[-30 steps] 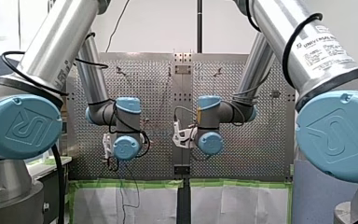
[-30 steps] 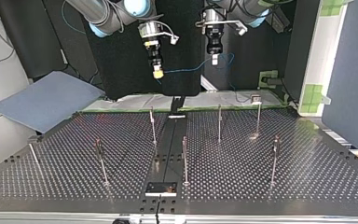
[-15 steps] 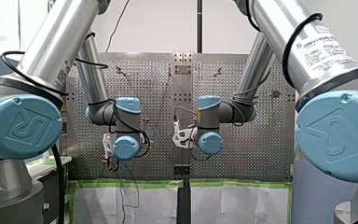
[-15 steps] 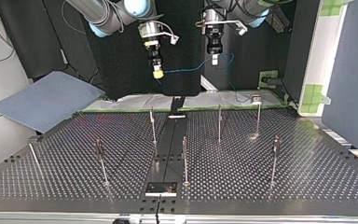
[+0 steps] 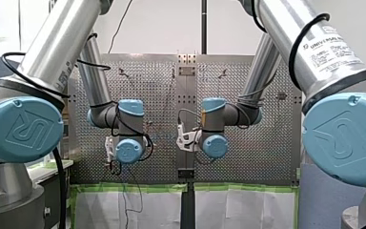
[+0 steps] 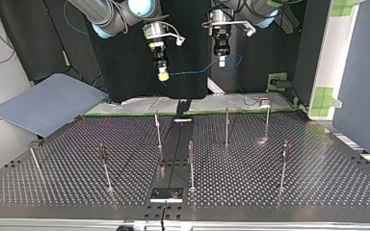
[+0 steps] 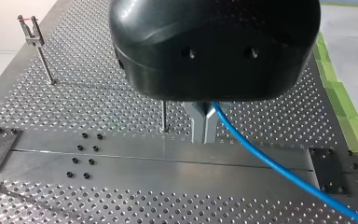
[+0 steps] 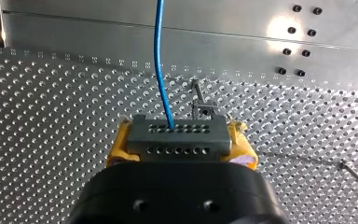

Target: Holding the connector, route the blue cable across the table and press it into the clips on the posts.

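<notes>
In the right wrist view my right gripper (image 8: pixel 177 142) is shut on the grey connector (image 8: pixel 177 134), held between its yellow pads (image 8: pixel 116 149). The blue cable (image 8: pixel 161 56) leaves the connector and runs ahead over the perforated table (image 8: pixel 51 93). My left gripper (image 7: pixel 204 126) has its metal fingers shut on the blue cable (image 7: pixel 270 163), which trails away beside it. In the top view both grippers hang high behind the table: my right gripper (image 6: pixel 163 75) at the left, my left gripper (image 6: pixel 222 61) at the right. The blue cable (image 6: pixel 192 72) spans between them. Several thin posts (image 6: pixel 158 127) stand below.
More clip posts (image 6: pixel 284 163) are spread over the table, one (image 7: pixel 33 37) far beside my left gripper. A grey-blue mat (image 6: pixel 48 102) lies off the table at the top view's left. A small black plate (image 6: pixel 166 194) sits at the near edge.
</notes>
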